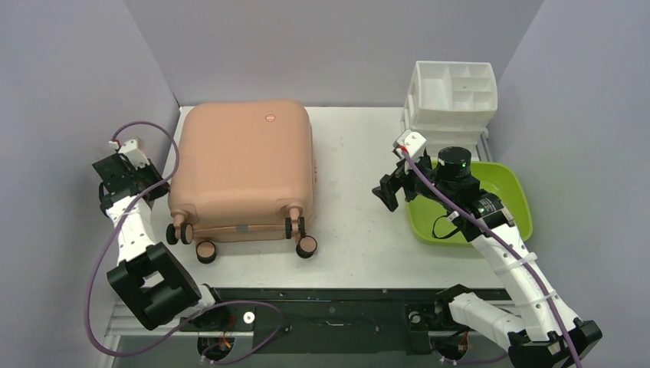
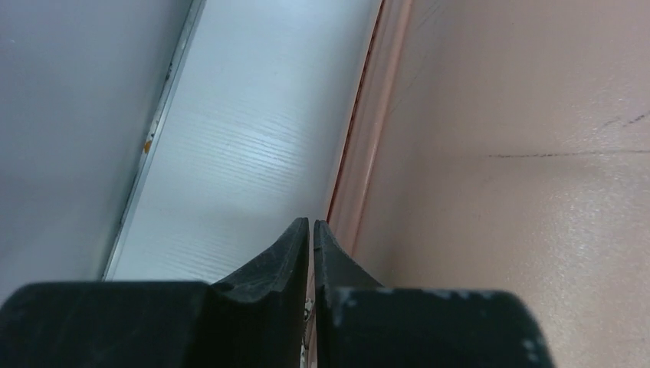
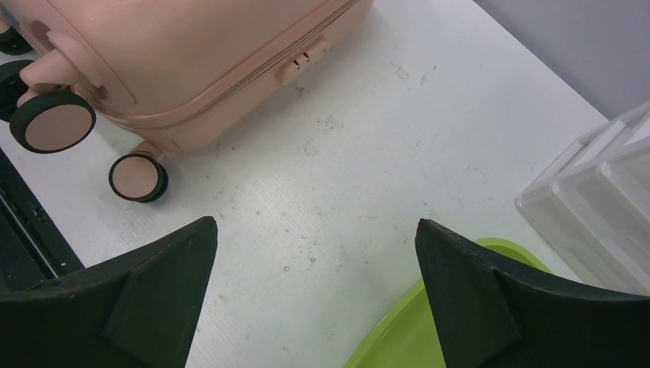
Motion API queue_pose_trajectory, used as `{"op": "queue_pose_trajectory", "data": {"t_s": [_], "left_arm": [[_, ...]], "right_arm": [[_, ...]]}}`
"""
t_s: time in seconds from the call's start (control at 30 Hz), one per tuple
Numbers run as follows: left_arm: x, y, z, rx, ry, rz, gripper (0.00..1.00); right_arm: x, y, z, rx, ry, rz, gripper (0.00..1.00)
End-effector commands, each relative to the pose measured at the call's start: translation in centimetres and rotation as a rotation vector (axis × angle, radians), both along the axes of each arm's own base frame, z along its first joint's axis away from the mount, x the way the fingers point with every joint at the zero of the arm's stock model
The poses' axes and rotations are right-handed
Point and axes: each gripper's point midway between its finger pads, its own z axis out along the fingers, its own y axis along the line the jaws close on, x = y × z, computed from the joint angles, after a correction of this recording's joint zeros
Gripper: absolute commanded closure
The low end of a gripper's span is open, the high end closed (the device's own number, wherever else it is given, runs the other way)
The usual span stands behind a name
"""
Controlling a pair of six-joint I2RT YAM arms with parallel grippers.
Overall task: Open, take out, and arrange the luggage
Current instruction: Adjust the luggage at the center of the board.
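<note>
Left pincer [image 2: 311, 223], jaws together, beside luggage [image 1: 241, 165]

Jaws spread wide above the table [image 3: 360, 146], luggage [image 3: 192, 46] near.

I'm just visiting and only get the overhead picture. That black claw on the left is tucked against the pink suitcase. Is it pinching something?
Observer: Its own camera shows the left gripper shut, with its fingertips together right at the seam on the side of the luggage. Nothing shows between them.
Operator: And the other claw?
Observer: The right gripper is wide open, with only the table showing between its fingers. The green tray is at one side.
Operator: Is the case open at all?
Observer: No. That camera shows the seam closed, with a small pink latch on it.
</note>
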Motion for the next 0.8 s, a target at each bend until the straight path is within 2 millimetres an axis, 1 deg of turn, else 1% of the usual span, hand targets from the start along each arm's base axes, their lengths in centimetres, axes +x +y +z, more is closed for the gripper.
{"op": "queue_pose_trajectory", "data": {"t_s": [0.0,0.07,0.1,0.13,0.17,0.2,0.23,0.27,0.3,0.33,0.4,0.53,0.57,0.67,0.77], "left_arm": [[-1.3,-1.0,-2.6,-0.011,0.114,-0.03,0.99],[-1.4,-1.6,-3.1,0.002,0.138,-0.053,1.0],[-1.4,-2.4,-3.4,0.007,0.151,-0.086,1.0],[-1.2,-3.6,-3.5,0.008,0.155,-0.129,1.0],[-1.5,-4.3,-3.7,0.015,0.17,-0.166,1.0],[-1.3,-5.8,-3.5,0.027,0.164,-0.231,1.0],[-1.6,-6.7,-3.6,0.026,0.173,-0.267,1.0],[-1.5,-8.3,-3.4,0.044,0.167,-0.334,1.0],[-1.7,-9.2,-3.5,0.05,0.173,-0.364,1.0],[-1.8,-10.5,-3.1,0.073,0.162,-0.426,1.0],[-2.0,-12.7,-3.0,0.085,0.159,-0.511,1.0],[-2.4,-16.6,-3.2,0.075,0.169,-0.678,1.0],[-2.4,-17.4,-3.0,0.068,0.166,-0.71,1.0],[-2.8,-20.4,-3.3,0.052,0.18,-0.83,1.0],[-3.4,-23.3,-2.9,0.057,0.162,-0.941,1.0]], "right_arm": [[0.4,-0.1,1.2,0.01,-0.067,-0.008,0.04],[0.5,-0.1,1.3,0.009,-0.067,-0.009,0.04],[0.5,-0.1,1.3,0.01,-0.067,-0.012,0.04],[0.6,-0.1,1.2,0.008,-0.064,-0.012,0.04],[0.7,-0.1,1.3,0.007,-0.065,-0.013,0.04],[0.7,-0.1,1.2,0.006,-0.064,-0.014,0.04],[0.8,-0.2,1.3,0.004,-0.065,-0.016,0.04],[0.9,-0.2,1.2,0.002,-0.062,-0.017,0.04],[1.0,-0.2,1.2,0.0,-0.064,-0.02,0.04],[1.0,-0.2,1.1,-0.002,-0.059,-0.02,0.04],[1.1,-0.2,1.2,-0.006,-0.059,-0.02,0.04],[1.4,0.1,1.7,-0.018,-0.053,-0.006,0.04],[1.4,0.1,1.7,-0.023,-0.053,-0.001,0.04],[1.8,0.7,1.9,-0.034,-0.038,0.025,0.04],[2.1,1.4,1.6,-0.048,-0.017,0.055,0.04]]}}
